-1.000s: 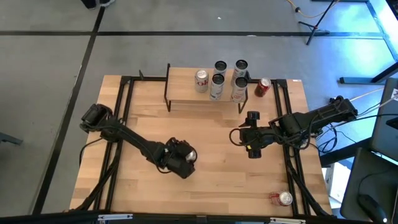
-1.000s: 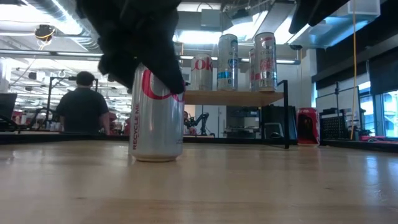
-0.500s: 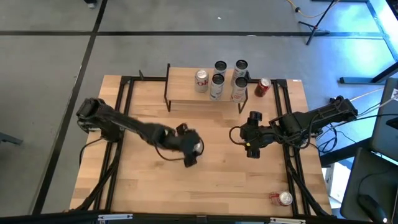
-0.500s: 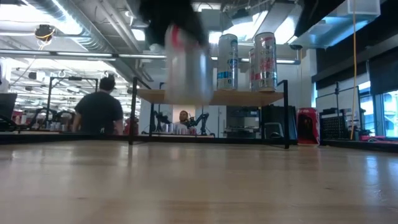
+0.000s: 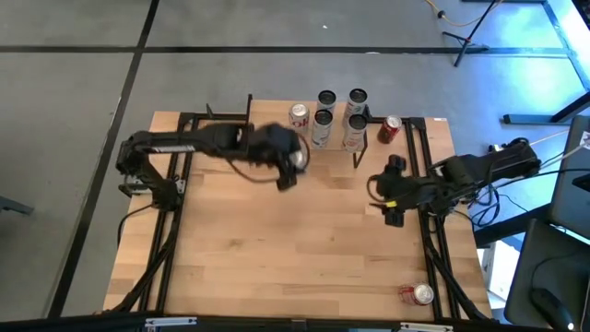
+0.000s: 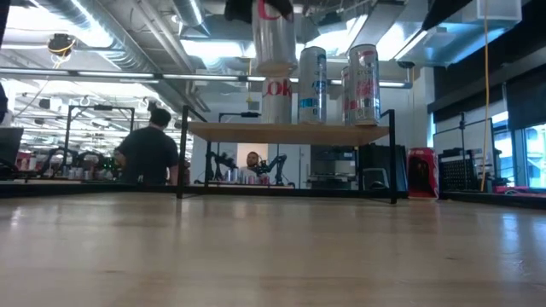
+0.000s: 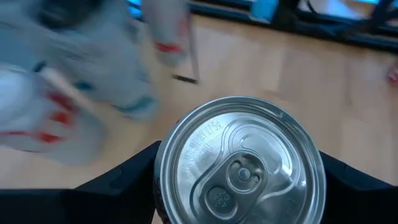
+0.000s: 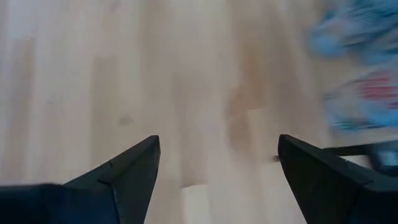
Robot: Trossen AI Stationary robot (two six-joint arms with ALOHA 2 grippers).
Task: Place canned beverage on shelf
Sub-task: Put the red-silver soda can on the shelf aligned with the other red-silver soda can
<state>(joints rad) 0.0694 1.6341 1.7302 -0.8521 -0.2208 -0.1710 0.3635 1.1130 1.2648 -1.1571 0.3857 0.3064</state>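
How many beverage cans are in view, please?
8: five cans on the shelf, one held can in the left end effector, one red can beside the shelf, one lone can front-right.

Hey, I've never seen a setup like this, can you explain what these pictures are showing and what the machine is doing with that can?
This is a robot with two dark arms working at a wooden table. One picture looks straight down, one looks level across the tabletop, and two come from cameras on the arms' wrists.

The left tool is shut on a silver soda can, carried upright in the air just above the small wooden shelf on black legs. Its wrist picture looks down on the can's top, between the dark fingers.

Five cans already stand on the shelf. A red can stands on the table beside it, and another red can lies near the table's front right corner.

The right tool moves open over bare wood. A person shows in the room behind.
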